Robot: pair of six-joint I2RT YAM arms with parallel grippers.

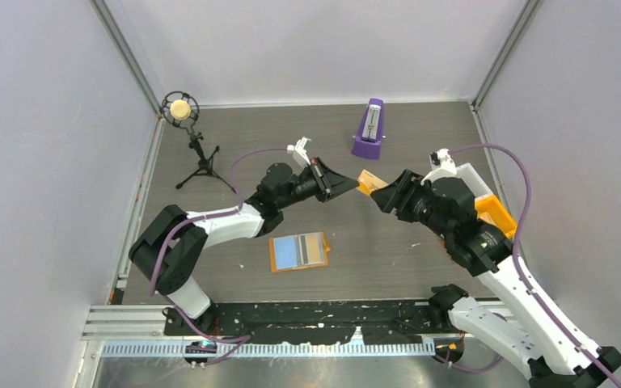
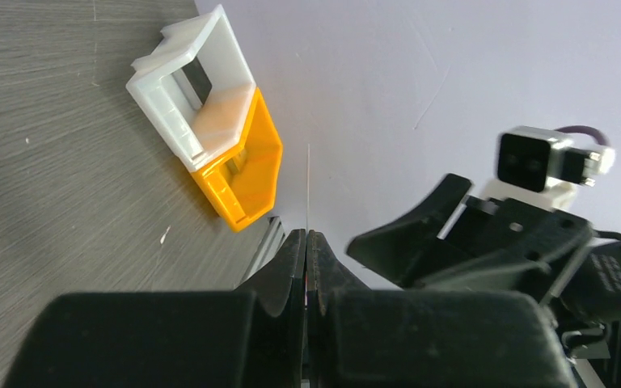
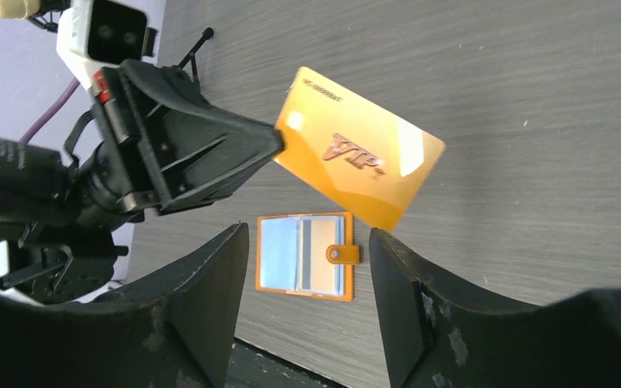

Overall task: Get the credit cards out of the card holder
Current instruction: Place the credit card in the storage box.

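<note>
**Left gripper** (image 3: 278, 142): the jaws are clamped tight on one corner of the orange VIP card (image 3: 360, 160). The card hangs tilted above the table (image 1: 420, 133), clear of the surface, with its printed face towards the right wrist camera. In the left wrist view it shows edge-on as a thin line rising from the closed fingertips.

**Right gripper** (image 1: 378, 196): the jaws are spread apart with nothing between them. Its fingers (image 3: 210, 283) fill the lower corners of the right wrist view, just short of the card's lower edge. Whether they touch the card cannot be told.

**Materials:**
- The held card is thin, glossy and rectangular with rounded corners, and carries "VIP" lettering.
- The table is dark grey with a wood grain.
- The card holder (image 1: 299, 251) is orange. It lies open and flat at the centre of the top view, below both grippers, with a snap tab on its right edge.
- A light blue card (image 3: 279, 252) and a grey-striped card (image 3: 321, 257) sit in its pockets.

**Surroundings:**
- A purple metronome (image 1: 369, 129) stands at upper centre.
- A microphone on a tripod (image 1: 183, 113) stands at upper left.
- A white bin (image 2: 190, 89) and an orange bin (image 2: 247, 174) touch at the table's right edge, and the right arm partly covers them in the top view.
</note>
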